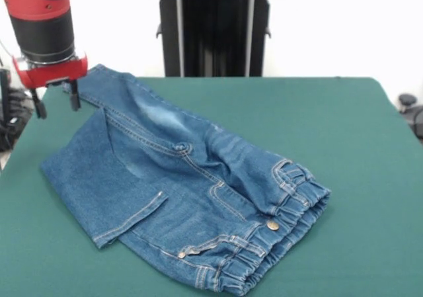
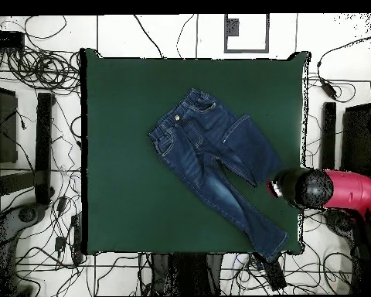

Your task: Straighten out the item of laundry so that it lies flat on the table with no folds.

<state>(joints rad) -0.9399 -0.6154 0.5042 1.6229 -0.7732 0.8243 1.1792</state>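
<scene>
Front view. The jeans (image 1: pixel 192 191) lie on the green table (image 1: pixel 344 151), filling its left-centre part. The gathered waistband, with a metal button (image 1: pixel 272 225), points toward 4 o'clock, at the near edge of the picture. One leg runs from the waist up toward 10 o'clock, a pale faded patch along it, its hem reaching the table's far left corner. The other leg is folded over and lies as a wide flap toward 9 o'clock, its stitched hem edge turned toward 6 o'clock. Creases gather where the legs meet. The gripper (image 1: pixel 56 102) hangs from the red and black arm (image 1: pixel 41 19) at the upper left, beside the long leg's hem; its two dark fingers (image 1: pixel 75 94) stand apart with nothing between them. Whether the tips touch the cloth cannot be told. The black pedestal (image 1: pixel 215 29) stands at 12 o'clock behind the table.

Overhead view. The jeans (image 2: pixel 212 162) lie right of the table's (image 2: pixel 119 155) centre, waist toward 11 o'clock. The long leg stretches to 5 o'clock and ends at the table's lower right corner. The folded leg juts toward 3 o'clock. The arm (image 2: pixel 328 189) enters from the right edge, its end just beside the folded leg. The fingers are hidden beneath it here. Cables (image 2: pixel 34 69) cover the floor around the table.
</scene>
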